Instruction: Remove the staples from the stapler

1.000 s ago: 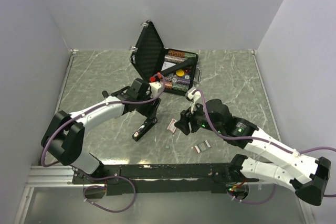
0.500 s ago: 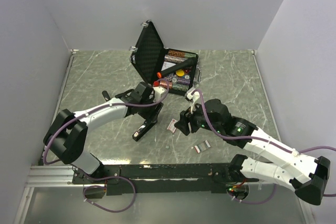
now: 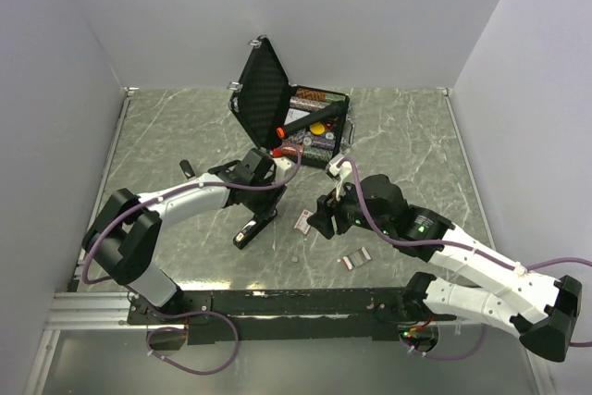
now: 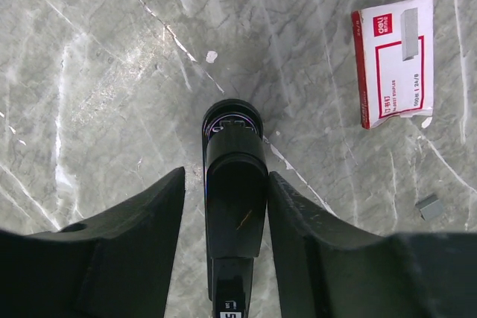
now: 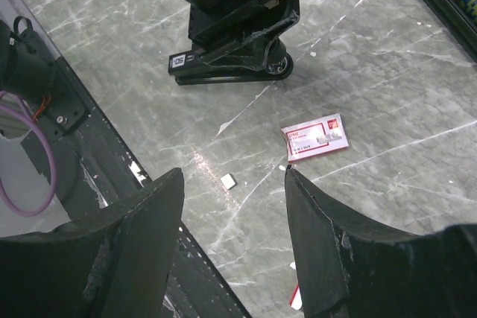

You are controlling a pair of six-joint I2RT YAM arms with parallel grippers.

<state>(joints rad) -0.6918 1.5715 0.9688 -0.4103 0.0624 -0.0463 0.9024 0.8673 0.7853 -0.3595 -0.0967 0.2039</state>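
Note:
The black stapler lies on the marble table, left of centre. In the left wrist view it runs lengthwise between my left fingers. My left gripper is open and straddles its rounded end; the right finger is at its side and a gap shows on the left. From above, the left gripper is over the stapler's far end. My right gripper is open and empty above the table, and it sits right of the stapler. Two short pale staple strips lie near the front. A tiny grey staple piece lies loose.
A small white and red staple box lies between stapler and right gripper, also in the left wrist view. An open black foam-lined case with mixed items stands at the back. A small black item lies at the left.
My left gripper has moved down toward the stapler's far end. The right arm, stapler, box and strips have not moved.

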